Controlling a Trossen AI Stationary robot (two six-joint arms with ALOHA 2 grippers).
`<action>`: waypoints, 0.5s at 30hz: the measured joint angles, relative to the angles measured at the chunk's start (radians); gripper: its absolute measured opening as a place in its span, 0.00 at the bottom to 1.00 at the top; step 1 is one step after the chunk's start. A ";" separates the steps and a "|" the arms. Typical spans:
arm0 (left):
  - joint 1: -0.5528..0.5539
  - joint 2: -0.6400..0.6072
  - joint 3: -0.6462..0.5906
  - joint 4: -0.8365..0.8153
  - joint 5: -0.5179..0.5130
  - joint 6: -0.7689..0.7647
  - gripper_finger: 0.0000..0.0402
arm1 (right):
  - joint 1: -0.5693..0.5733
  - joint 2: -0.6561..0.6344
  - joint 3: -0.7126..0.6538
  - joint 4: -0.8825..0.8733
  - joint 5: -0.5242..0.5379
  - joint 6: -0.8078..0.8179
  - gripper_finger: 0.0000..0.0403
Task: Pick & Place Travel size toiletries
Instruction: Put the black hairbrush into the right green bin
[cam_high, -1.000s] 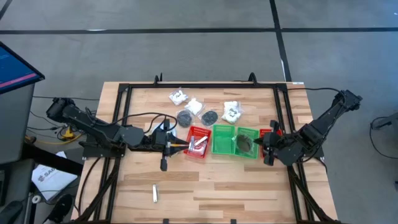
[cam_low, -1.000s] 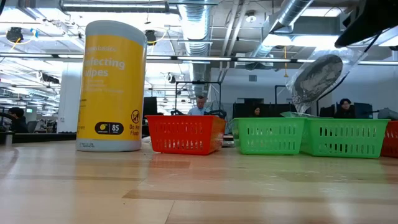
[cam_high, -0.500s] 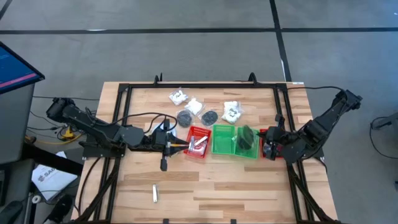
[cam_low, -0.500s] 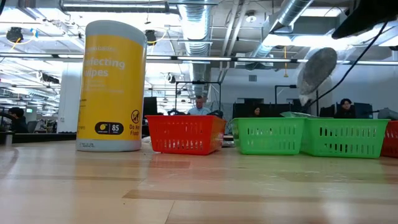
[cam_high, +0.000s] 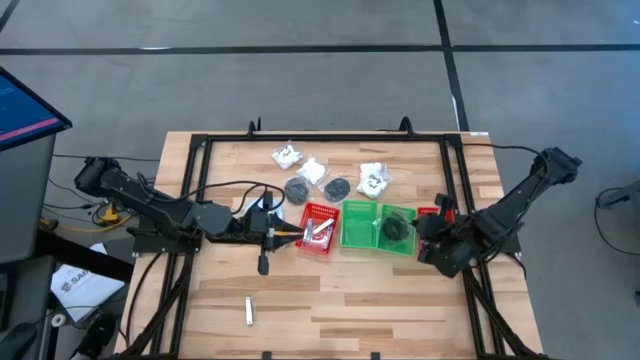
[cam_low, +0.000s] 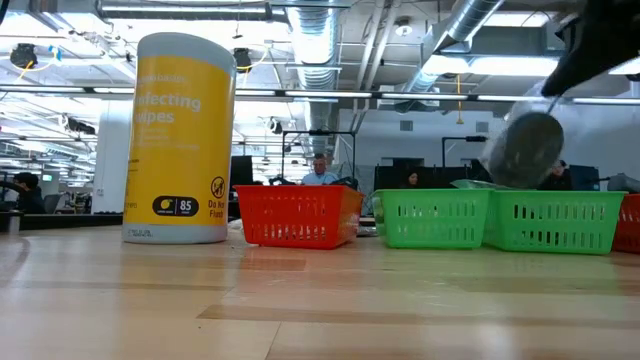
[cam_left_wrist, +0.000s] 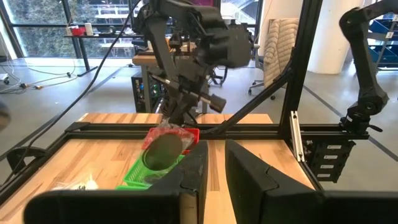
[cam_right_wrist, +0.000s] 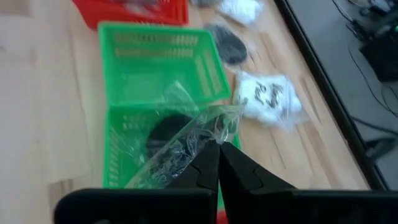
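right gripper (cam_right_wrist: 214, 152) pinches a clear-bagged dark grey round disc (cam_right_wrist: 163, 149) over the green plastic bin (cam_right_wrist: 124, 134); white lumpy packets (cam_high: 373, 178) still on the table; left gripper (cam_left_wrist: 212, 165) fingers nearly together, empty.

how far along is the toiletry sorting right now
Barely begun. Done: silvery items lie in the red bin. In hand: the right gripper is shut on a bagged dark disc over the green bin. Left: two dark discs, three white packets, and a tube on the table.
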 joint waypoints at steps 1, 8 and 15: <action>0.000 0.000 0.000 0.000 0.000 0.000 0.12 | 0.000 0.016 0.000 -0.010 -0.005 0.016 0.00; 0.000 0.000 0.000 0.000 0.000 0.000 0.12 | -0.003 0.106 0.000 -0.010 -0.021 0.041 0.00; 0.000 0.000 0.000 0.000 0.000 0.000 0.12 | -0.027 0.187 0.000 0.026 -0.046 0.056 0.00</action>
